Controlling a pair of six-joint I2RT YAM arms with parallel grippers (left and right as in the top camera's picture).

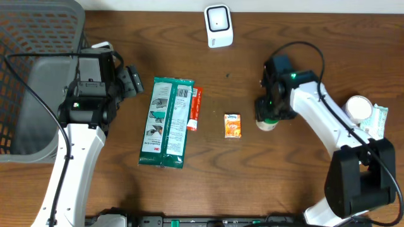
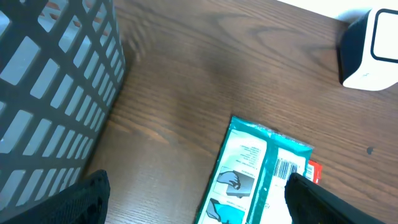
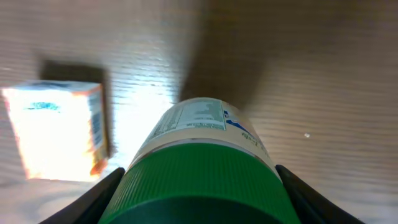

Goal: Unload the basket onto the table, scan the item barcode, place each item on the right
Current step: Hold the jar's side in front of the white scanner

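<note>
While the left gripper [image 1: 132, 81] hangs above the tabletop [image 1: 252, 183] beside the grey basket [image 1: 38, 63], its jaws stand wide apart and nothing is between them. Its wrist camera looks down on the upper end of a green wipes packet [image 2: 261, 168], which lies flat, and a barcode is visible on that packet.

On the other side, the right gripper [image 1: 273, 108] is at a bottle [image 1: 266, 123] with a green ribbed cap [image 3: 205, 180]. In the right wrist view the two dark fingers [image 3: 102, 196] sit against the cap, one on each side, with no gap that I can see, so the jaws are holding the bottle by its cap. A white printed label [image 3: 199, 121] shows beyond the cap. The bottle is right of the middle of the tabletop, just beside a small orange box [image 1: 233, 125].

A white scanner [image 1: 218, 25] stands at the far edge, well apart from the bottle. A thin red and white pack [image 1: 194, 108] lies along the packet's right side, touching it. Near the right edge are a white round container [image 1: 358, 108] and a pale green packet [image 1: 379, 120].
</note>
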